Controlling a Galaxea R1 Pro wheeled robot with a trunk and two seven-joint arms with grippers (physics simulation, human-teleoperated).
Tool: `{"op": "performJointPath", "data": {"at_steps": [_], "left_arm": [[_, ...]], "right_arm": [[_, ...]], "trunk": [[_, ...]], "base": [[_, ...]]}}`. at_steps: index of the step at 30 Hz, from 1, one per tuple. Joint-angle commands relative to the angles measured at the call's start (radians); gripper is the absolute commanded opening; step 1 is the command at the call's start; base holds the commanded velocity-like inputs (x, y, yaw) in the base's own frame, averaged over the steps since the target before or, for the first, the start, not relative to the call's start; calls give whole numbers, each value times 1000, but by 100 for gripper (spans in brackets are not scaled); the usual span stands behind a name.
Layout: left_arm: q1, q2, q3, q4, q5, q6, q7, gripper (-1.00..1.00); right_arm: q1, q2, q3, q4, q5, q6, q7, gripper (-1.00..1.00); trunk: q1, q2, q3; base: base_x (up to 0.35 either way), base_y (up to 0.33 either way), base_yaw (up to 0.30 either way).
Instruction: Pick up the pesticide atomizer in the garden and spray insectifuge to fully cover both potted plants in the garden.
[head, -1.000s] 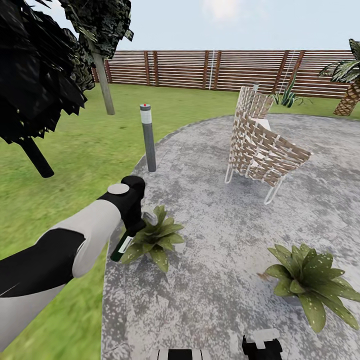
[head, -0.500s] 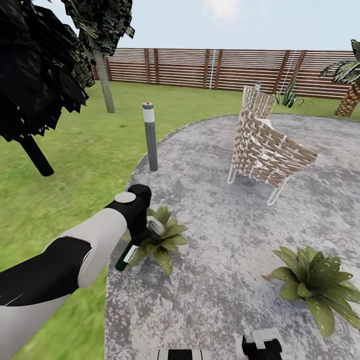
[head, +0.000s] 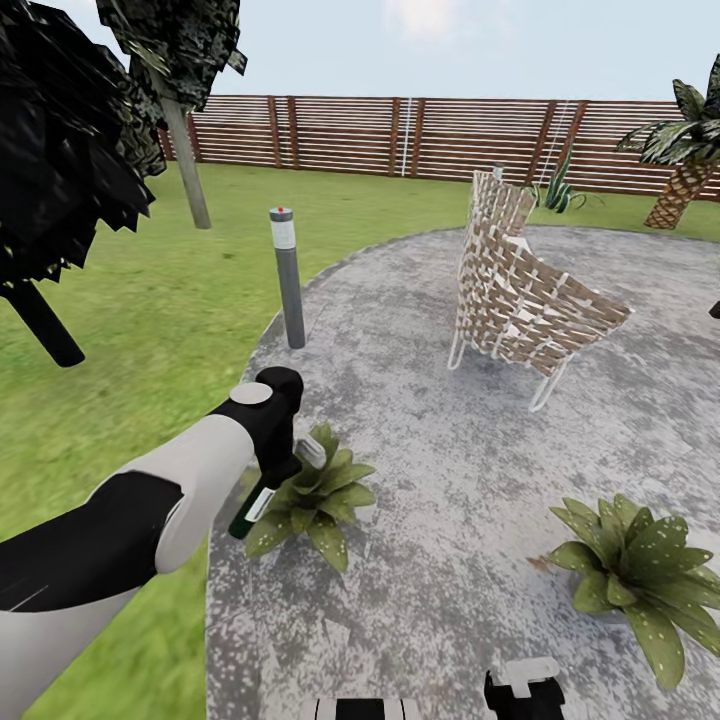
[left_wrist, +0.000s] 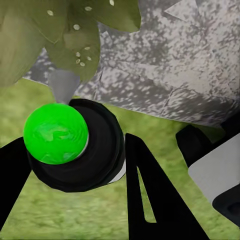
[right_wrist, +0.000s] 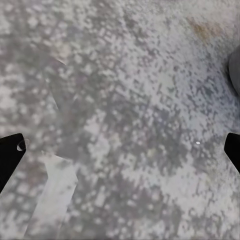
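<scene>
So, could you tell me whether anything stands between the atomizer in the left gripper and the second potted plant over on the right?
The nearer potted plant does. The atomizer, held beside the nearer plant, faces that plant's leaves, then bare patio paving on the way to the second plant. The woven chair stands well behind that line.

mottled grey patio, white-speckled green leaves

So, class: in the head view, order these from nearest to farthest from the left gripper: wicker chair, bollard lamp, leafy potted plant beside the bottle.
1. Potted plant, right beside the left gripper at the patio's edge.
2. Bollard lamp, beyond it at the lawn border.
3. Wicker chair, across the patio to the right.
</scene>
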Motion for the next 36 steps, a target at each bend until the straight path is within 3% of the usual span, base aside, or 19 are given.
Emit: {"op": "performJointPath", "data": {"at_steps": [1, 13, 24, 27, 30, 36], "left_arm": [[0, 0, -8, -1, -9, 11, -10, -100], [15, 0, -22, 12, -2, -5, -10, -100], [37, 0, -20, 13, -3, -9, -10, -100], [57, 14, -25, 13, -4, -23, -10, -100], [78, 30, -24, 8, 1, -78, -10, -100], [92, 32, -20, -1, 2, -90, -10, -100]], "right_arm": [[-1, -1, -6, 1, 10, -2, -4, 100], [-1, -2, -5, 1, 10, -2, -4, 100], [-1, -2, -5, 1, 10, -2, -4, 100], [-1, -2, -5, 1, 10, -2, -4, 100], [-1, -2, -5, 1, 10, -2, -4, 100], [0, -2, -5, 1, 10, -2, -4, 100]], "trunk": [[0, 0, -1], [0, 0, -1], [0, 0, -1], [0, 0, -1], [0, 0, -1], [0, 0, -1]], "base": [[2, 0, -1], [54, 18, -2], [113, 46, -136], [0, 0, -1], [0, 0, 0], [0, 96, 0]]}}
